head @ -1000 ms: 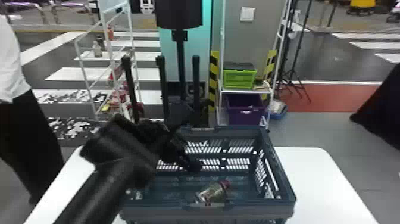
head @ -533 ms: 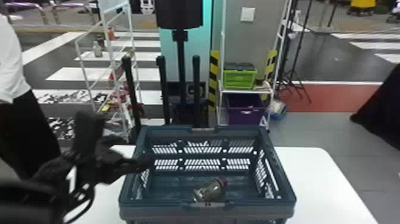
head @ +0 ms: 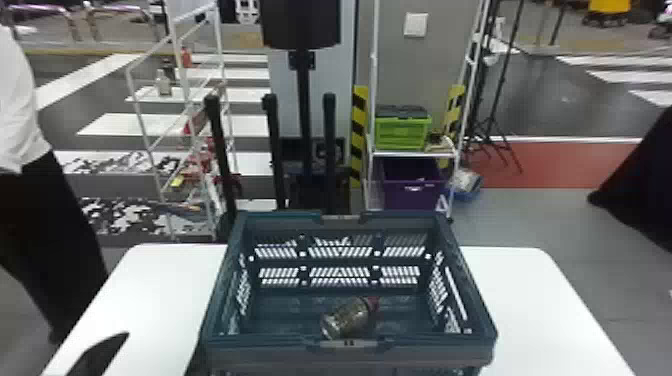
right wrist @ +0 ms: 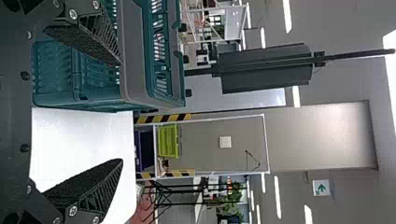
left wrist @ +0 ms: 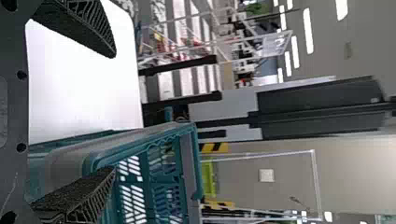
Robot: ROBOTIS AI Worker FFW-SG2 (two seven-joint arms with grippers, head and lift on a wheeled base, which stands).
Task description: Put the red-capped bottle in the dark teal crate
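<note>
Bottle [head: 346,317] in crate [head: 265,349] on table [head: 540,305]

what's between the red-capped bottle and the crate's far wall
Just bare crate floor; the head view shows nothing lying between the bottle and the far wall.

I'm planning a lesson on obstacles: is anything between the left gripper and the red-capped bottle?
Yes, the left wall of the dark teal crate. The bottle lies inside; the left gripper is outside. Nothing visible covers the open top.
</note>
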